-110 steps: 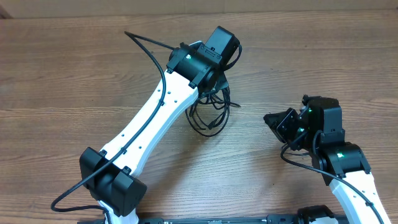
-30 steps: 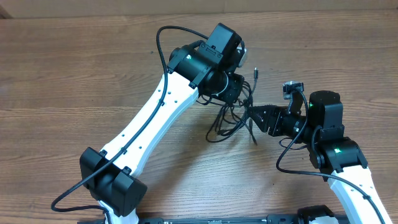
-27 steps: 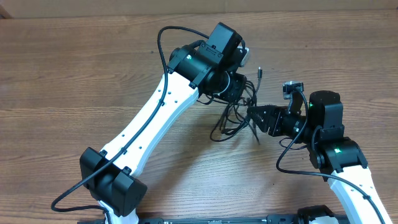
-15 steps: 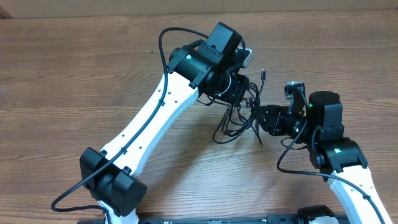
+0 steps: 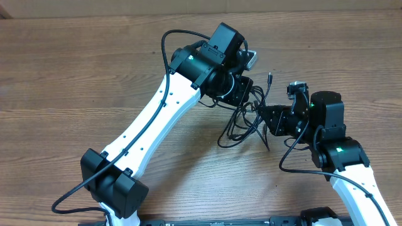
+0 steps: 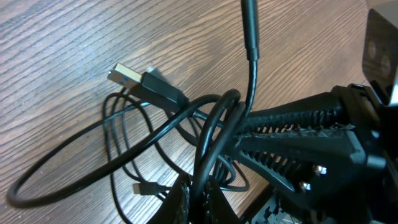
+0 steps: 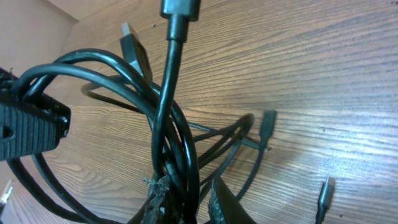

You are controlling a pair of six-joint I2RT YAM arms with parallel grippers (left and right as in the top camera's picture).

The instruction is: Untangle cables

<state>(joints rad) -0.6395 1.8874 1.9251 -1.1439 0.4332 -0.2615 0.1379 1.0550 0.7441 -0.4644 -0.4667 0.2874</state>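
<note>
The cables [image 5: 237, 130] are a tangle of thin black wires hanging between my two grippers, with loops dangling above the wooden table [image 5: 75, 69]. My left gripper [image 5: 244, 94] is shut on a bundle of them; in the left wrist view the strands [image 6: 252, 74] run down between its jaws [image 6: 200, 205]. My right gripper [image 5: 261, 117] meets the tangle from the right. In the right wrist view the cables [image 7: 166, 74] pass between its fingertips [image 7: 186, 202], which have closed on them. A USB plug [image 6: 127, 76] sticks out above the wood.
Loose plug ends hang in the air beside the tangle [image 7: 267, 124], [image 7: 323, 193]. One end [image 5: 269, 77] sticks up near the right arm. The left arm's own thicker cable arcs above it [image 5: 166, 44]. The two grippers sit very close together.
The left gripper and the tangle have drifted slightly to the right. The right gripper's jaws have narrowed onto the bundle. The left grip is unchanged.
</note>
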